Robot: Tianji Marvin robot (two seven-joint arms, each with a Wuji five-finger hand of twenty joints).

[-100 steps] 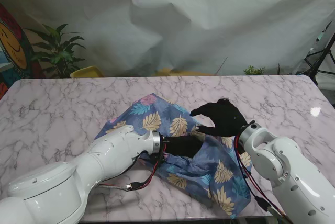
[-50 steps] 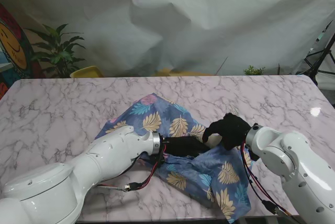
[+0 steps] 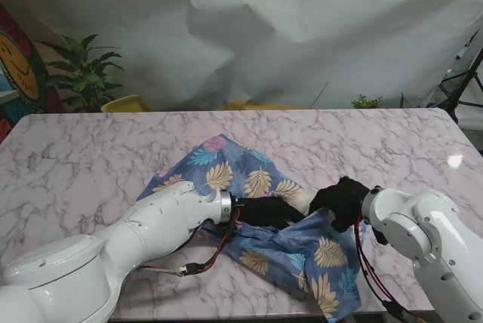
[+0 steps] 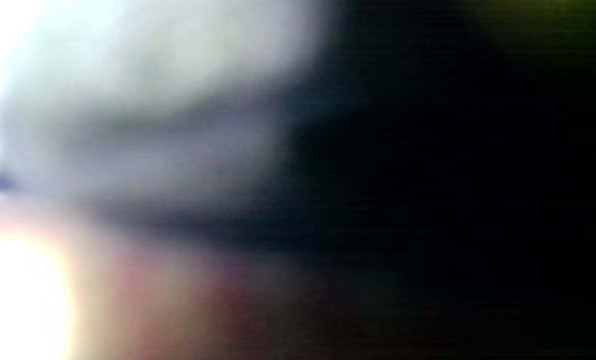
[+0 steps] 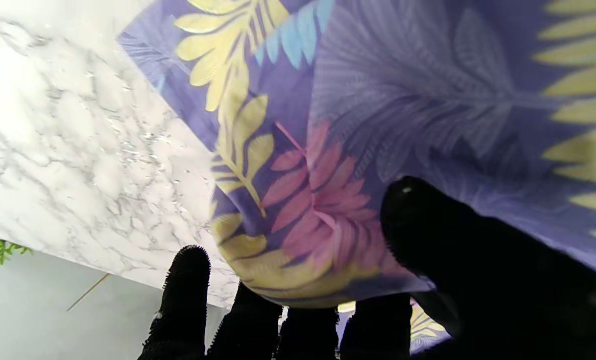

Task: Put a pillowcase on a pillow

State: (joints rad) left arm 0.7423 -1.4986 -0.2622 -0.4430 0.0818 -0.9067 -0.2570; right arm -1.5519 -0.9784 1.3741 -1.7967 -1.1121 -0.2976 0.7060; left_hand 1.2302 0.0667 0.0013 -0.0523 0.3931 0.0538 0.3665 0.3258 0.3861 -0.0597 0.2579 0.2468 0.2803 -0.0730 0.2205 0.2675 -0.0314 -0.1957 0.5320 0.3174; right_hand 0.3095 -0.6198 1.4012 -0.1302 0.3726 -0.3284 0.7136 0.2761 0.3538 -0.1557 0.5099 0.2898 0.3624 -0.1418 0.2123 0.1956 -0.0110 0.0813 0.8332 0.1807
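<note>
A blue pillowcase (image 3: 249, 179) with yellow and pink leaves lies crumpled in the middle of the marble table (image 3: 90, 149). My left hand (image 3: 264, 211), in a black glove, reaches into its opening, and cloth hides the fingers. A small white patch (image 3: 303, 201), perhaps the pillow, shows at the opening. The left wrist view is a blur of grey and dark. My right hand (image 3: 343, 198) is part open on the pillowcase edge at the right. In the right wrist view the thumb (image 5: 427, 225) and fingers (image 5: 185, 295) are part open at the pillowcase cloth (image 5: 302, 210).
The front table edge runs just under the pillowcase's near corner (image 3: 332, 304). A potted plant (image 3: 83, 74) and a yellow object (image 3: 124, 103) stand behind the table's far left. A white sheet hangs as a backdrop; a tripod (image 3: 464, 81) stands at the far right.
My right hand stayed part open, went from over the cloth to the pillowcase edge and moved right and nearer to me, pulling the cloth. The left arm has stayed put.
</note>
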